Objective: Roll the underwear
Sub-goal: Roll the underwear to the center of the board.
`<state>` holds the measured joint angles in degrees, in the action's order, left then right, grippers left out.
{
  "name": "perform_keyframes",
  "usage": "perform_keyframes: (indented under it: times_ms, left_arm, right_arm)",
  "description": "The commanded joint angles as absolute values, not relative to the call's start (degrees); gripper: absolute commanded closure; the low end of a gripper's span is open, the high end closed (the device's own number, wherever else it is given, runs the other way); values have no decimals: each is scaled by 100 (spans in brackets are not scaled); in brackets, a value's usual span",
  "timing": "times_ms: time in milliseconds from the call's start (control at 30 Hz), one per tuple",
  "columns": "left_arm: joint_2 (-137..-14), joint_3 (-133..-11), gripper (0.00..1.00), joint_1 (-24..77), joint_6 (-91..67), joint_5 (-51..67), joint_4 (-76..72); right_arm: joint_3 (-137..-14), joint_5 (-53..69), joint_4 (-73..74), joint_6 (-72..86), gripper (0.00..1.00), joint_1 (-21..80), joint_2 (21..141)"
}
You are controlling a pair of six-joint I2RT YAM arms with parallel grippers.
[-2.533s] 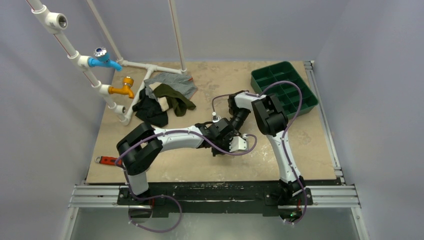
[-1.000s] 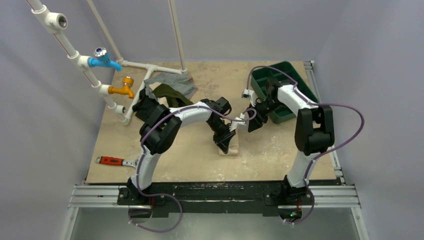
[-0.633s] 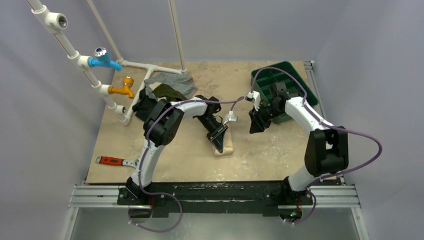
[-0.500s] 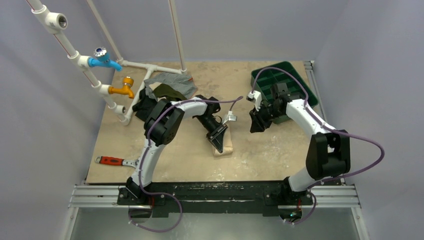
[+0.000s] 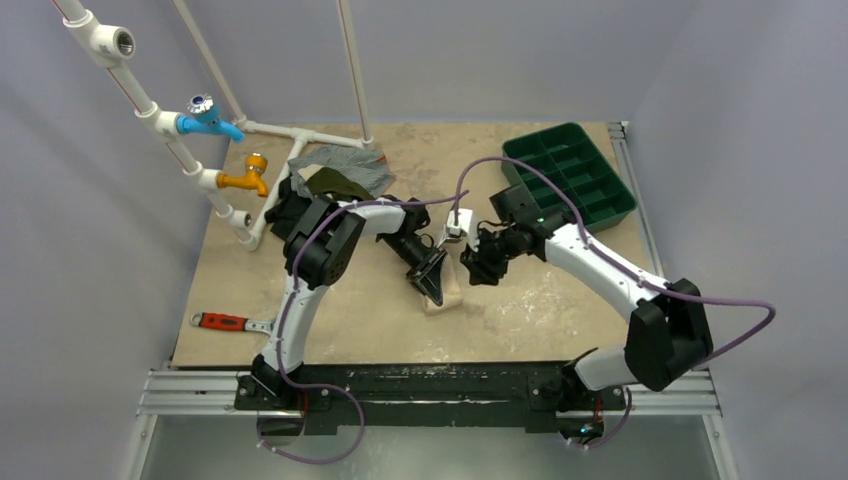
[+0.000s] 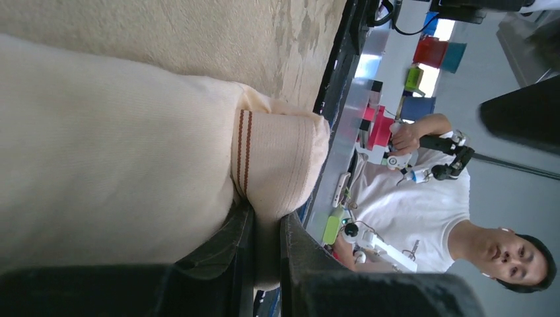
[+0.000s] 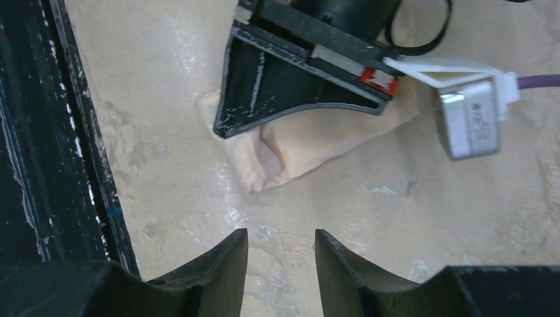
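A tan, mottled table (image 5: 540, 305) fills the middle of the top view, boxed in by plain grey-lilac walls (image 5: 740, 150). White pipes (image 5: 150, 105) carrying a blue tap (image 5: 210, 118) and an orange tap (image 5: 245, 177) slant down the upper left, beside a heap of dark clothes (image 5: 320, 205). A green tray (image 5: 600, 195) sits at upper right and a red-handled wrench (image 5: 222, 321) at lower left. The underwear (image 5: 452, 296) lies just below centre, its banded edge pinched in the left gripper (image 5: 437, 290). The right gripper (image 5: 470, 270), just beside it, hangs parted and empty.
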<state>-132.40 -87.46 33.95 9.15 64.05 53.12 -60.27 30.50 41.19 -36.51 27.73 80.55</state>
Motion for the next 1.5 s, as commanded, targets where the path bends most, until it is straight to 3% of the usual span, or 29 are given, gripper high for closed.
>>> perform_keyframes:
  times_ms: [0, 767, 900, 1000, 1067, 1233, 1467]
  left_arm:
    - [-13486, -8574, 100, 3323, 880, 5698, 5003]
    - [-13891, -8894, 100, 3315, 910, 5880, 5406]
    - [-13904, -8897, 100, 3318, 910, 5882, 5420]
    - [-13918, -8936, 100, 3305, 897, 5888, 5458]
    - [-13946, -9001, 96, 3297, 897, 5889, 5545]
    - [-13959, -9125, 79, 3211, 879, 5890, 5719]
    - [-13860, -9211, 58, 3046, 821, 5800, 5857]
  right_arm:
    - [-5880, 2306, 3657, -3807, 57, 3359, 8231]
    - [-5623, 1193, 2680, -4386, 53, 4877, 9326]
    - [-5625, 1241, 2604, -4381, 56, 5035, 9511]
    - [-5625, 1248, 2599, -4366, 67, 5162, 9624]
    - [-5634, 1259, 2649, -4352, 80, 5252, 9698]
    - [-5617, 1263, 2795, -4293, 100, 5446, 9840]
    - [-5607, 1243, 2938, -4190, 100, 5527, 9917]
